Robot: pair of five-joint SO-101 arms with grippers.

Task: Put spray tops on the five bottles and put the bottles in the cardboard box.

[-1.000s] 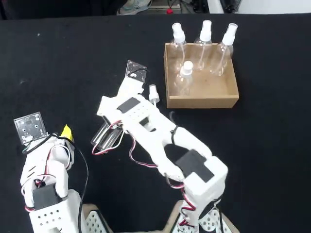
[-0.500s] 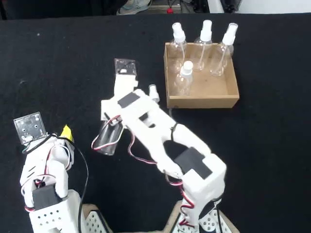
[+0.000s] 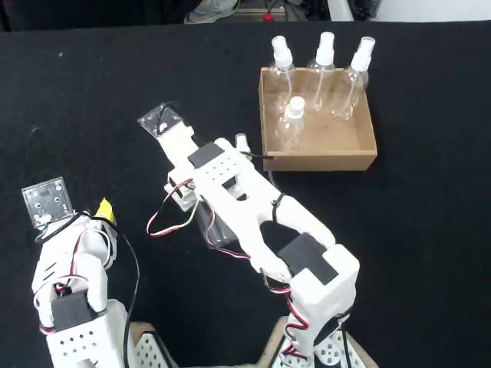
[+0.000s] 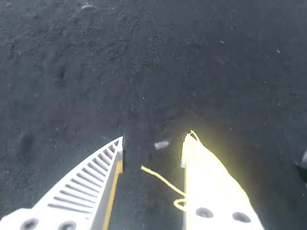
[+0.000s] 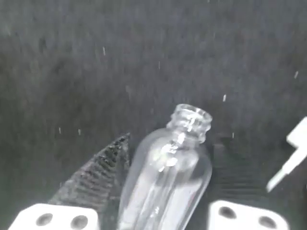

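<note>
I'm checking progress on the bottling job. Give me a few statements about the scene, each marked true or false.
Four capped bottles are in the cardboard box. True.
The bottle in the right gripper already wears a spray top. False: its neck is bare.
The left gripper holds a spray top. False: its fingers are open over the table, empty.
A loose spray top is on the table beside the box. True.

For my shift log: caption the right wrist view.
Right gripper holds an uncapped bottle; a loose spray top lies nearby on the black table.
</note>
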